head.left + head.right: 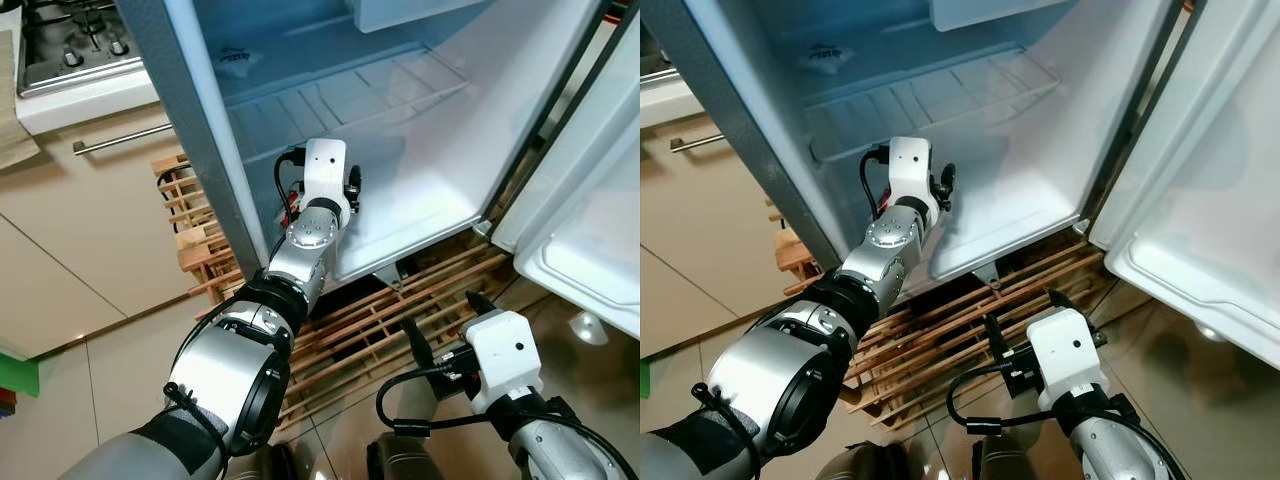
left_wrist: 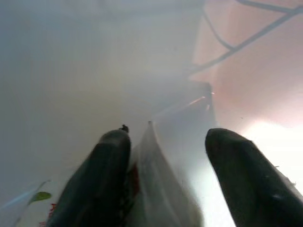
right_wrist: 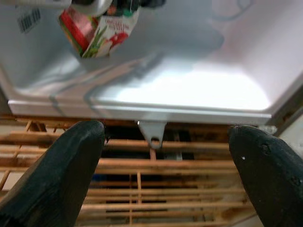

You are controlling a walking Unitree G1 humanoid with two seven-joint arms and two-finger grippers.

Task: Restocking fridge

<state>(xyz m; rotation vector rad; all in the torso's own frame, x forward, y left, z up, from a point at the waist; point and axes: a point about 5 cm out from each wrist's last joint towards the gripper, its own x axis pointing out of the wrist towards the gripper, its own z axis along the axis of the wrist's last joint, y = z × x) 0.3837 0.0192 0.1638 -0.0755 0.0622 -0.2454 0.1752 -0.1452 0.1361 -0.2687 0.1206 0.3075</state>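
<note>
Left gripper (image 2: 161, 175): reached into the open fridge (image 1: 420, 130), low in the compartment, at about 12 o'clock from the robot's chest. Fingers sit either side of a carton (image 3: 102, 28). One finger (image 2: 94, 179) lies against the carton's edge; the other stands a little off it — so the jaws are parted around it, and a firm clamp cannot be confirmed.

Carton: red, white and green pack, just above the fridge floor (image 1: 400, 225), near its front lip. Whether it already rests on the floor cannot be told.

Right gripper (image 3: 165, 156): idle, fingers wide apart and empty, hanging over the wooden pallet (image 1: 400, 310) below the fridge, at about 5 o'clock from the left one.

Door (image 1: 590, 220): swung open at 3 o'clock, close beside the right arm.

Step, as judged: setting the carton down inside, release pending.

Risk 1: the carton is near the front lip — if let go tilted or too far forward it could tip out onto the pallet slats.

Risk 2: with one finger off the pack, the hold looks light; a jolt while lowering could let it slip.

Risk 3: pulling the left wrist back may drag the carton with it, or knock it over.

Risk 4: raising the right arm may strike the door or the fridge's lower edge.
</note>
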